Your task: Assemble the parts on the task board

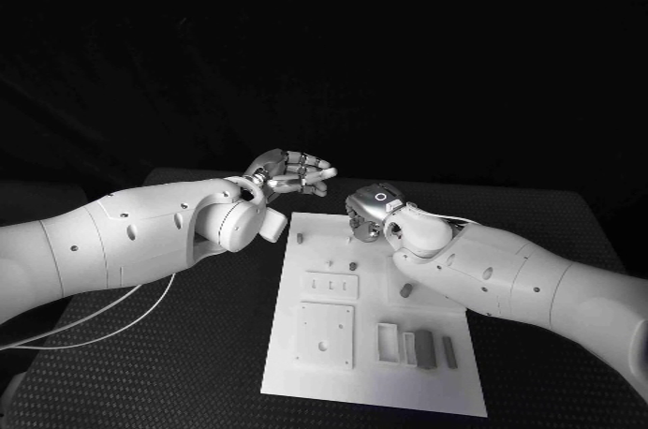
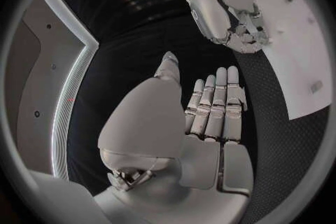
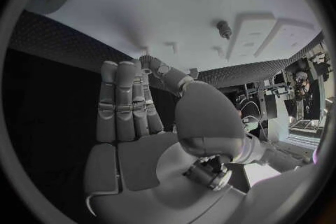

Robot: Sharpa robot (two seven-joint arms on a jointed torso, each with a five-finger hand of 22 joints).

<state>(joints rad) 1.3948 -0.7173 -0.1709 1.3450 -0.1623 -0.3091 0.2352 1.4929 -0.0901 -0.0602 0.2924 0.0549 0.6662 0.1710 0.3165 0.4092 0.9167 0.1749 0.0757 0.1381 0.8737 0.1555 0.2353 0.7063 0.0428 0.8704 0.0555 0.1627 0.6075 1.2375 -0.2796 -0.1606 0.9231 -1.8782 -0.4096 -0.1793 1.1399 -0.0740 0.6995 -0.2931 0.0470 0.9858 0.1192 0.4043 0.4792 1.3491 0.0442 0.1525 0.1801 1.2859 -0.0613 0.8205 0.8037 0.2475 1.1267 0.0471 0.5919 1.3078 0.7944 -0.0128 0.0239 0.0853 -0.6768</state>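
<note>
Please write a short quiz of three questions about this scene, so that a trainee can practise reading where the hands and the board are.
1. True or false: the left hand holds a part.
2. Which hand is over the far end of the task board? A: left. B: right.
3. Fill in: the long grey parts lie on the board's ___ end.

Key
1. False: in the left wrist view its fingers are straight, with nothing in them.
2. B: the right hand is there; the left hand is off the board, past its far left corner.
3. Near.
</note>
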